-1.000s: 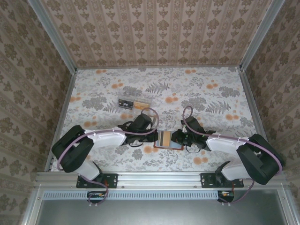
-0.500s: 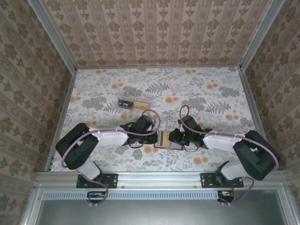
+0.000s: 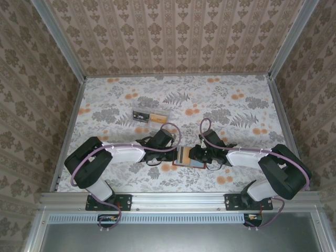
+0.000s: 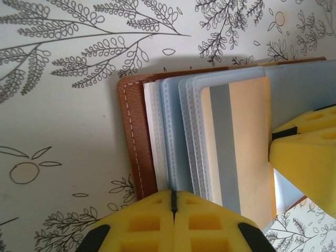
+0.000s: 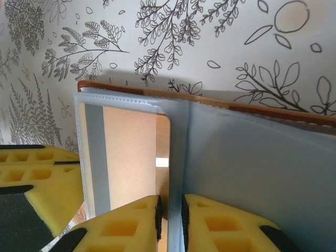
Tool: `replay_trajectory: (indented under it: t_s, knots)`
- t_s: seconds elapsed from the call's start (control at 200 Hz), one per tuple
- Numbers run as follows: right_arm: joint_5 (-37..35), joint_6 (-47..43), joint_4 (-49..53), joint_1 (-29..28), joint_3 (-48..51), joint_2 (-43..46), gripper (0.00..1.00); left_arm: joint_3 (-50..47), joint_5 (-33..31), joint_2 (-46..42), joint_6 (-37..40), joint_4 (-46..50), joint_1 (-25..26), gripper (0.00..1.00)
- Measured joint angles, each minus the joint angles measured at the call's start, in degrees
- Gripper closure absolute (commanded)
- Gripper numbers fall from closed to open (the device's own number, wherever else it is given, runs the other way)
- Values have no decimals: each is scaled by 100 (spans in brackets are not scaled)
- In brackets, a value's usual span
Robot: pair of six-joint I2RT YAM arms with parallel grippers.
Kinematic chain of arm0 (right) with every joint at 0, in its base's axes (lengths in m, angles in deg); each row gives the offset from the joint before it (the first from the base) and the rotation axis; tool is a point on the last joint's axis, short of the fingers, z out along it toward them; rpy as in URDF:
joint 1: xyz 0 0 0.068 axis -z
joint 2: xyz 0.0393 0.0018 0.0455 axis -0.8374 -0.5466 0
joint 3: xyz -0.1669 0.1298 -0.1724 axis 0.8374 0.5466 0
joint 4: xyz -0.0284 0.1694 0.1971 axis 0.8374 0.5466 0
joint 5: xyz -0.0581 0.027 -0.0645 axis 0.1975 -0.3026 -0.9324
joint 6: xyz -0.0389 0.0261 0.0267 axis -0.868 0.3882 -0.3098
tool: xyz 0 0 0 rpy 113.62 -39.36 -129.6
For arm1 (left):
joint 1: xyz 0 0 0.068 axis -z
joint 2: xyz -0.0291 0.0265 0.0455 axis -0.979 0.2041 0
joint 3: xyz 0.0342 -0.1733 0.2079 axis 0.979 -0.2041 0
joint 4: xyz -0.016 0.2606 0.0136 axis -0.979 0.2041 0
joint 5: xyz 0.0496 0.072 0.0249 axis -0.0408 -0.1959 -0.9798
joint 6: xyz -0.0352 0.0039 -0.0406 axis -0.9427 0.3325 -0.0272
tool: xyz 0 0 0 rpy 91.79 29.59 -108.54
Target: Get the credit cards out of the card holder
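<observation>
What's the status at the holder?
Left end effector shut, at holder edge. Right end effector pinching card edge. Card mostly sleeved. Clear box sits apart.

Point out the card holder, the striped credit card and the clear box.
card holder (image 4: 135, 142), left wrist view, brown stitched rim.
credit card (image 4: 249, 136), left wrist view, tan face.
clear box (image 3: 150, 116), top external view, its middle.

The card holder (image 4: 137, 142) has smooth stitched brown leather and translucent, slightly glossy blue-grey plastic sleeves (image 4: 176, 131), the credit card (image 4: 247, 147) looks matt tan, and the fingers (image 4: 142, 223) of the left gripper (image 4: 172, 202) are matt yellow plastic.
</observation>
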Motion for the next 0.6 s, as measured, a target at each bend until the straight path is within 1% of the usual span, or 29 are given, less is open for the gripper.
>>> replay_trajectory:
  t_s: [0.29, 0.6]
  knots:
    - [0, 0, 0, 0, 0, 0, 78, 146, -55, -238, 81, 199, 31, 100]
    - [20, 0, -20, -2, 0, 0, 79, 260, 4, 138, 98, 92, 81, 100]
